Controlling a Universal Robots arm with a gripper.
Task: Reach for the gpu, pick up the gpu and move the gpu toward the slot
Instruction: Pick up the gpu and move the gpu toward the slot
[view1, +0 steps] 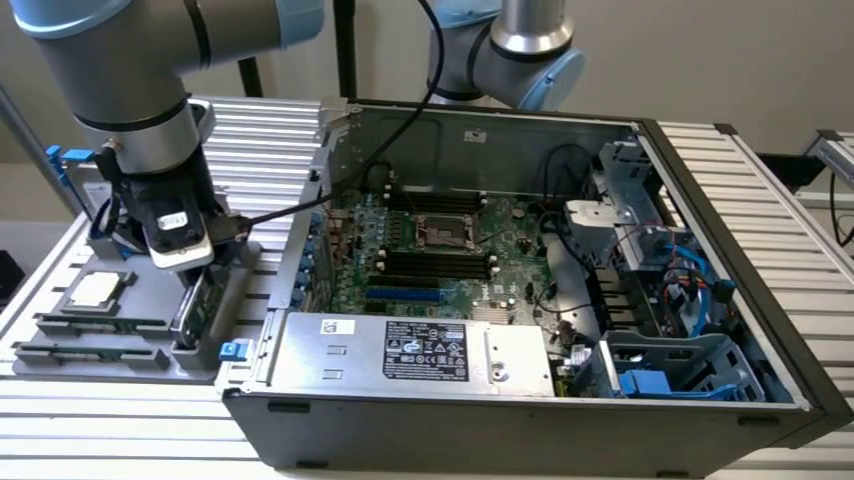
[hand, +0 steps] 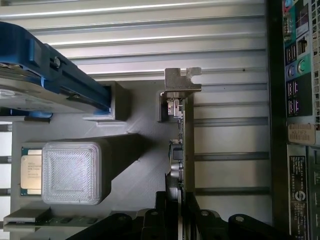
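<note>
Gripper (hand: 182, 201) fingers (hand: 167, 212) clamped on gpu (hand: 188, 130), vert. in tray (hand: 137, 117).

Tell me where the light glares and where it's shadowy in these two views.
Exterior view: soft, even light; the power supply cover shines palely, while the drive-bay corner sits in shade. Wrist view: bright glare streaks run along the table ribs, a darker wedge, probably shadow, spreads from the grey block across the tray, and the gpu reads dark, edge-on.
</note>
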